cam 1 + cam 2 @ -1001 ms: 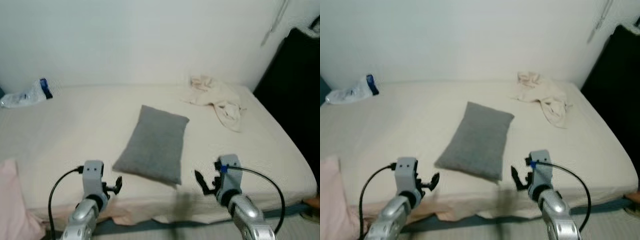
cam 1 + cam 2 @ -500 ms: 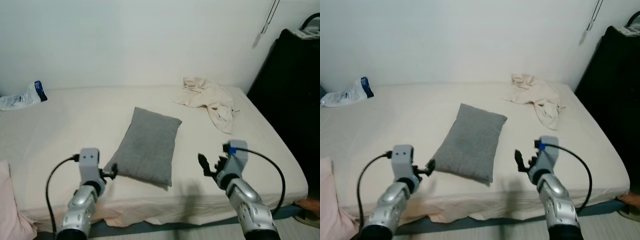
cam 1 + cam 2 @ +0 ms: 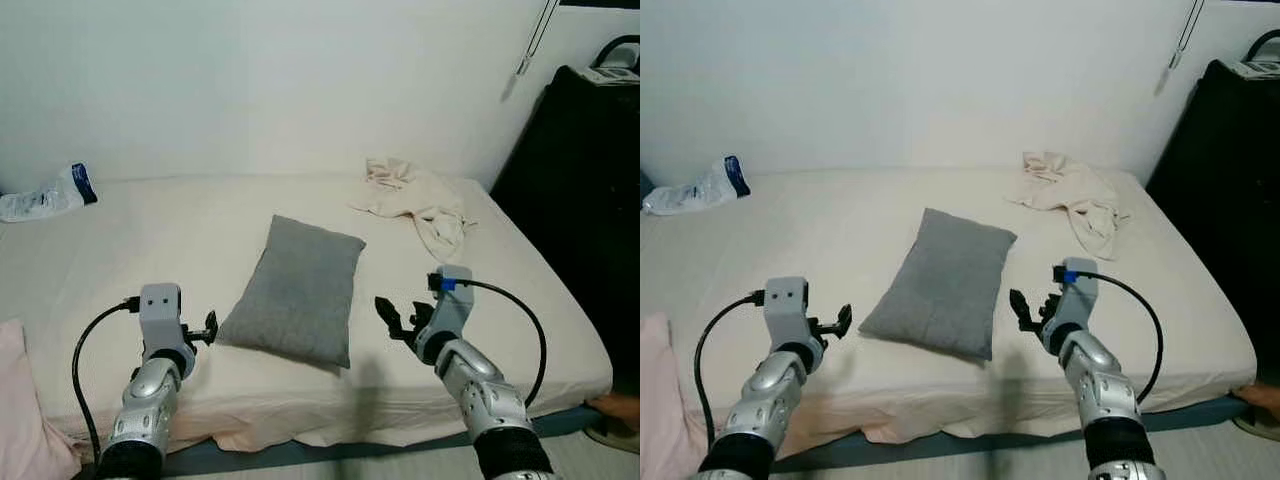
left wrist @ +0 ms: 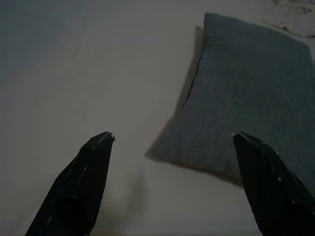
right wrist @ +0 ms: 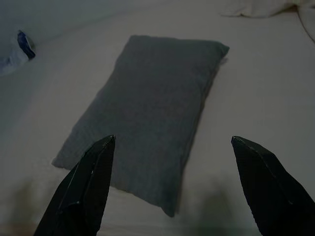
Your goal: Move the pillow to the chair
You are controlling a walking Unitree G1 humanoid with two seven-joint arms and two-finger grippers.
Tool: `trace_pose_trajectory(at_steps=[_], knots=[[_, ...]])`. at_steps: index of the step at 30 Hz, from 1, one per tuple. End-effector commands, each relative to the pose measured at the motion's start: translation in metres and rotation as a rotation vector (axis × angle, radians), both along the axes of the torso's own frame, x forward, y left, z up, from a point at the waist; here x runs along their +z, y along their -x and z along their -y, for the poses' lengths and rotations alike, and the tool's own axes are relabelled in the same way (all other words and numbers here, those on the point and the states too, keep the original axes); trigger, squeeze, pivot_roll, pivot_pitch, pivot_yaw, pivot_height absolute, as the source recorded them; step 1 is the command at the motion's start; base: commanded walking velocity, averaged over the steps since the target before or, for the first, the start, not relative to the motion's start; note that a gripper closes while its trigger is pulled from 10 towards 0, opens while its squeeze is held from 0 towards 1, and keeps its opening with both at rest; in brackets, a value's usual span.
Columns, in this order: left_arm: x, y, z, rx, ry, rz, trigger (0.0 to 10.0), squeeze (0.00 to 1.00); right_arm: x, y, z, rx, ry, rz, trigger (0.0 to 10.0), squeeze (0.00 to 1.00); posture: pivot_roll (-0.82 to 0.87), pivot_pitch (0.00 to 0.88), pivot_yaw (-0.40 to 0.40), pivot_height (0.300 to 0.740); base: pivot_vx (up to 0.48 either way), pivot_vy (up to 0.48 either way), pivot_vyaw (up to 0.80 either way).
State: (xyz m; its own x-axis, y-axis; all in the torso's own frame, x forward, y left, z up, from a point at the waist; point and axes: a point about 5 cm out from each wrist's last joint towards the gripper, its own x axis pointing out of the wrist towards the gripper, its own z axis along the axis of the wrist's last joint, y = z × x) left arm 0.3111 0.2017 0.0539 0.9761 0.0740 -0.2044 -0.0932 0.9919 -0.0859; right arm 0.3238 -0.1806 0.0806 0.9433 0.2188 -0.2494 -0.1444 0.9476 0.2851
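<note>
On the bed (image 3: 520, 300), near its front edge: one grey pillow (image 3: 295, 290), lying flat and slantwise, untouched.

Left gripper (image 3: 208, 328): raised just beside the pillow's near left corner, jaws wide, holding nothing. Its wrist view has that corner between the two fingers (image 4: 81, 184), though still a little ahead of them.

Right gripper (image 3: 392, 318): raised near the pillow's near right corner, slightly apart from it, jaws wide, empty. Its wrist view has only part of the pillow between the fingers, the rest reaching out past the left one.

Change since a second ago: both arms have come up slightly, and the grippers still flank the pillow's near end. The left one, already close to the corner, has shifted a little to the left; the right one is about as far from the pillow as before. The head camera's view has hardly changed. The pillow itself has not moved on the sheet.

Meaning for the task: the reach is nearly done and the grasp not yet begun; a two-sided pinch on the near corners looks the likely next step. No chair can be made out.

Other items: crumpled cream cloth (image 3: 420, 200) at the far right of the bed; plastic bag (image 3: 45, 195) at the far left; pink cushion (image 3: 25, 420) at the near left; black cabinet (image 3: 580, 200) to the right.
</note>
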Motion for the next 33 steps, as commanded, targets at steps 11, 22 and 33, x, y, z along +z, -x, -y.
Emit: trace_pose_trajectory(at_steps=[11,22,33], knots=[[-0.011,0.002,0.015,-0.042,0.024,-0.026,10.0,0.00,-0.009,0.003,0.001,0.011,0.021,-0.032,10.0,0.00,-0.06,0.009,0.003,0.716,0.000,0.000,0.00],[-0.012,0.002,0.023,-0.059,0.037,-0.021,10.0,0.00,-0.003,0.000,0.008,-0.019,-0.033,0.004,10.0,0.00,-0.07,0.018,0.001,0.671,0.000,0.000,0.00],[-0.011,0.002,0.018,-0.042,0.034,-0.008,10.0,0.00,0.006,-0.008,0.026,-0.121,-0.149,0.034,10.0,0.00,-0.07,0.030,0.000,0.621,0.000,0.000,0.00]])
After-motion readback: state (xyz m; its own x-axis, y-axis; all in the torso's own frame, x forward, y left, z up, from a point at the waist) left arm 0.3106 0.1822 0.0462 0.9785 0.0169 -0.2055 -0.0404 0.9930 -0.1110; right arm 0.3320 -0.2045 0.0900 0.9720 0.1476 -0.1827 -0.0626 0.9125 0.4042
